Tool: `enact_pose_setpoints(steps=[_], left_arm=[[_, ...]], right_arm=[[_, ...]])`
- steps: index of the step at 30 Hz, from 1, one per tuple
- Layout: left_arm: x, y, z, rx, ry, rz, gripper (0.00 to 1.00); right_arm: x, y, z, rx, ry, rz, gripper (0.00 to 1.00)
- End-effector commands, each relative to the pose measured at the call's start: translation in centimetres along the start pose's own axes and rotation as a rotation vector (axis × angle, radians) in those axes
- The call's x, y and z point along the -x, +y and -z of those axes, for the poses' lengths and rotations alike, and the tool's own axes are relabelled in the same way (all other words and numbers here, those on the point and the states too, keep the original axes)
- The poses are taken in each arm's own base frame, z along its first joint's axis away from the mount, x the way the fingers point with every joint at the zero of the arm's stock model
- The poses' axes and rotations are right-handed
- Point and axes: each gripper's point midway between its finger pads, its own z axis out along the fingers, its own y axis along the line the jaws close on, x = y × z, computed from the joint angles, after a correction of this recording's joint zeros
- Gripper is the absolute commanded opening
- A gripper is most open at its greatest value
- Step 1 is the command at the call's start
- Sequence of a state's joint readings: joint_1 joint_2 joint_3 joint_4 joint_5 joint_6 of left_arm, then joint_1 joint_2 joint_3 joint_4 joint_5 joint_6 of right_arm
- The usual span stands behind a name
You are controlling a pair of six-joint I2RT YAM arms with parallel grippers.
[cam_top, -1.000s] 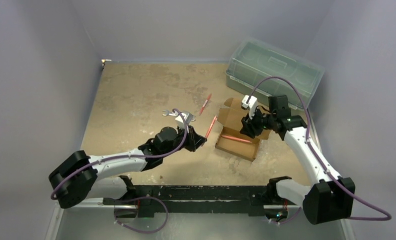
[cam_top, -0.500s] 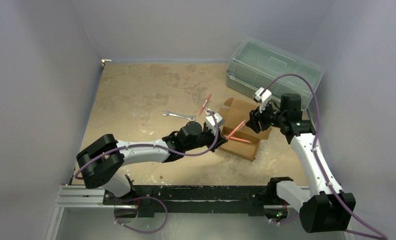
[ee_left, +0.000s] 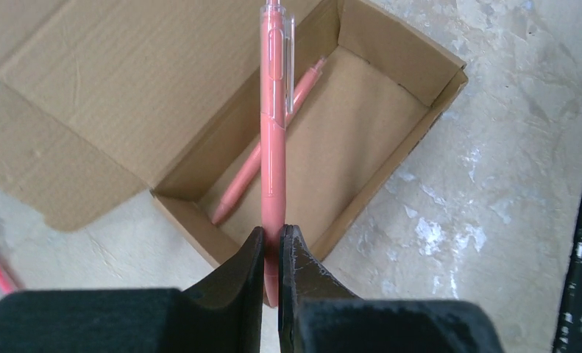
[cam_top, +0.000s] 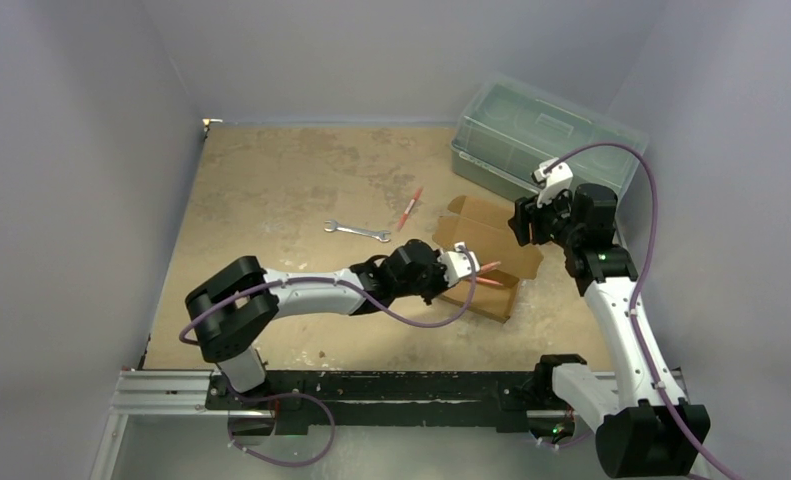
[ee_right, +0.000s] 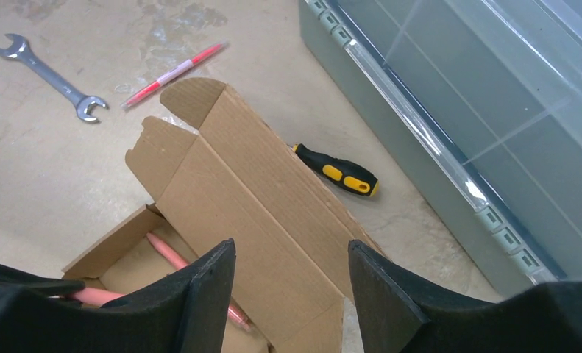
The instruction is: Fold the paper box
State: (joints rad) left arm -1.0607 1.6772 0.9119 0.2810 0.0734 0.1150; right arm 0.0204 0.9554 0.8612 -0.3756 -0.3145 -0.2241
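Paper box [ee_right: 258,191] brown; pen [ee_left: 273,147] salmon-pink; screwdriver [ee_right: 337,170] black-yellow; wrench [ee_right: 48,76] silver; bin [ee_right: 457,95] translucent green.

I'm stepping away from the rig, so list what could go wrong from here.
The left hand pinches the pen only at one end; released over the box, it may land across its wall or the other pen and block closing. The right hand is open above the lid, holding nothing, so the lid may flop back toward the screwdriver.
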Motion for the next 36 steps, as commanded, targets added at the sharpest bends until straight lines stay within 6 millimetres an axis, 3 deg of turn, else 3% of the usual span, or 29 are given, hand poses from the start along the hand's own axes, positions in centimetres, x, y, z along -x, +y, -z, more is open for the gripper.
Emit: enact_pose_setpoints(steps=[1, 9, 17, 23, 26, 30, 34, 36], left_arm=[[2.8, 0.5, -1.0, -0.006, 0.005, -0.225, 0.00], [2.3, -0.4, -2.6, -0.045, 0.092, -0.424, 0.02], [3.5, -0.2, -3.2, 0.018, 0.064, -0.440, 0.33], [6.3, 1.4, -1.2, 0.158, -0.041, -0.268, 0.49], [7.7, 3.4, 1.0, 0.270, -0.096, -0.102, 0.63], [8.0, 7.2, 3.6, 0.289, -0.145, 0.146, 0.68], [7.1, 12.8, 5.5, 0.256, -0.202, 0.448, 0.71], [5.6, 15.3, 5.6, 0.298, -0.181, 0.559, 0.73]], right_arm=[[0.6, -0.6, -0.1, -0.032, -0.030, -0.018, 0.61], [0.7, -0.5, -0.1, -0.028, -0.033, -0.015, 0.61], [0.6, -0.5, -0.1, -0.025, -0.031, -0.016, 0.61], [0.6, -0.3, -0.2, -0.014, -0.029, -0.014, 0.62], [0.5, 0.0, -0.3, 0.005, -0.023, -0.010, 0.62], [0.4, 0.8, -0.2, 0.050, -0.020, 0.001, 0.62], [0.4, 1.4, -0.1, 0.091, -0.020, 0.016, 0.62], [0.3, 1.9, 0.0, 0.120, -0.017, 0.031, 0.62]])
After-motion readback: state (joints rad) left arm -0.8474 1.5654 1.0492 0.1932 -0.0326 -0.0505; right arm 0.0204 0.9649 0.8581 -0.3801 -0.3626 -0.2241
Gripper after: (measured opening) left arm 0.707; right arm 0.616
